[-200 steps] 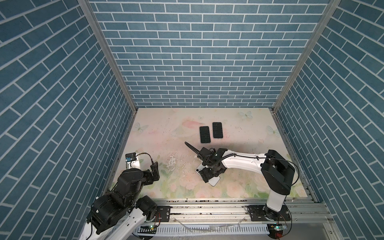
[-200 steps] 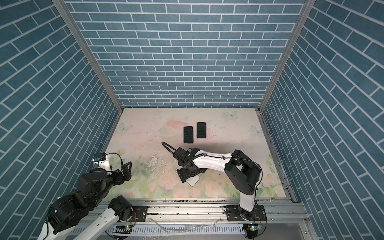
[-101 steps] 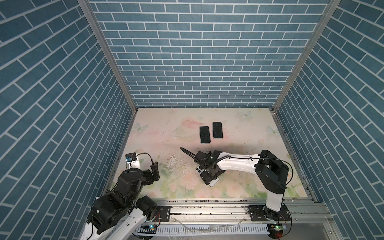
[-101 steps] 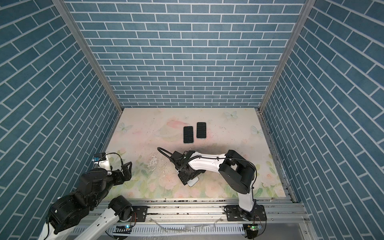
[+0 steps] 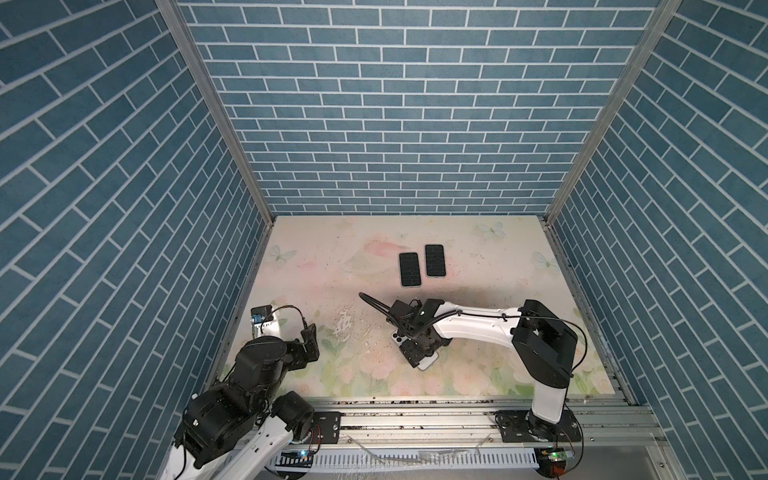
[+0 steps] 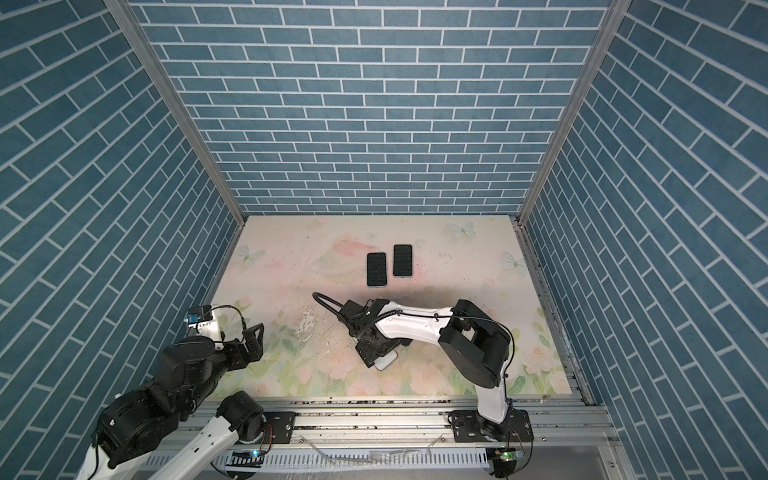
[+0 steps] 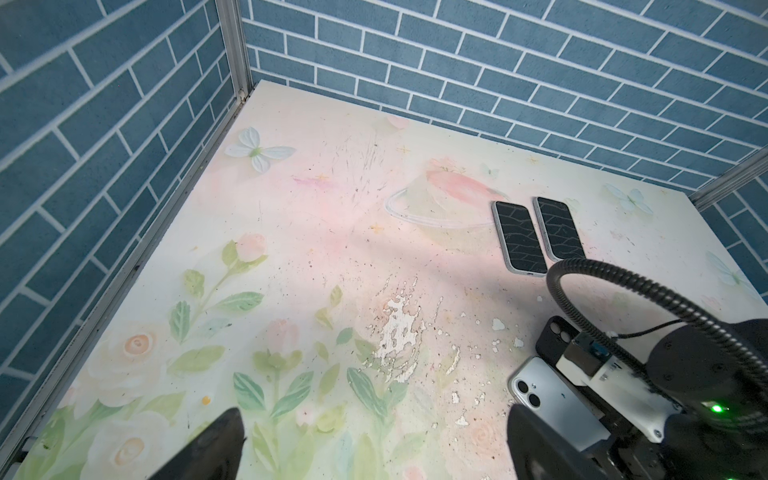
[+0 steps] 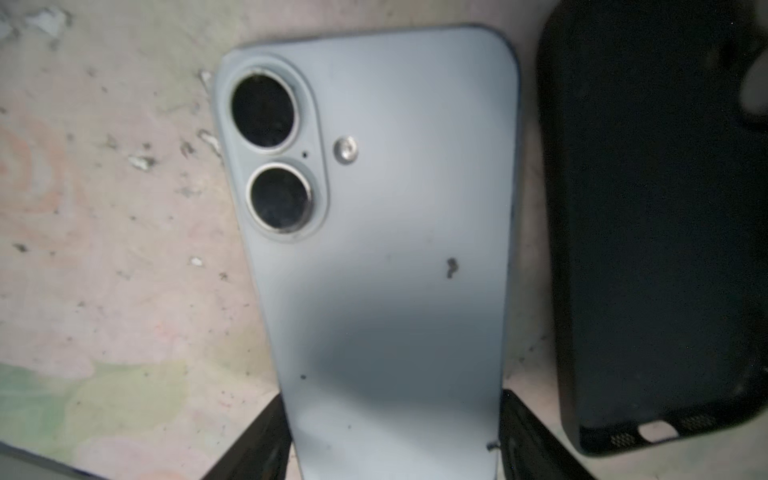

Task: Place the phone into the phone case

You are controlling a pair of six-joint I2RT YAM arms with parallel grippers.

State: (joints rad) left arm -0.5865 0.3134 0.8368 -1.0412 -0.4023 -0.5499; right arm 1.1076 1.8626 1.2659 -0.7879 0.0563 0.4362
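At far left, well apart from the work: left gripper (image 7: pixel 374 424), fingers spread full wide, nothing held, over the mat (image 7: pixel 291 232). Between the fingers of the right gripper (image 8: pixel 392 419): phone (image 8: pixel 395 208), flat on the mat, back up, both long edges pinched near one end by jaws closed to its width. Step in hand, by judgement: pick-up of the phone; grip made, no lift to be seen. Next move: lift, turn lens-side down, line up with the cut-out, seat one end first, then press flat; case likely to need steadying. Phone: pale grey-blue shell; twin lenses in a raised oval at the end away from the fingers, small flash beside them. Just outside one finger, near the phone, not touching: case (image 8: pixel 656 232), black, matte, seemingly hollow side up, lens cut-out and port holes showing. Well ahead of the fingertips: two dark phones (image 5: pixel 410 269), side by side.
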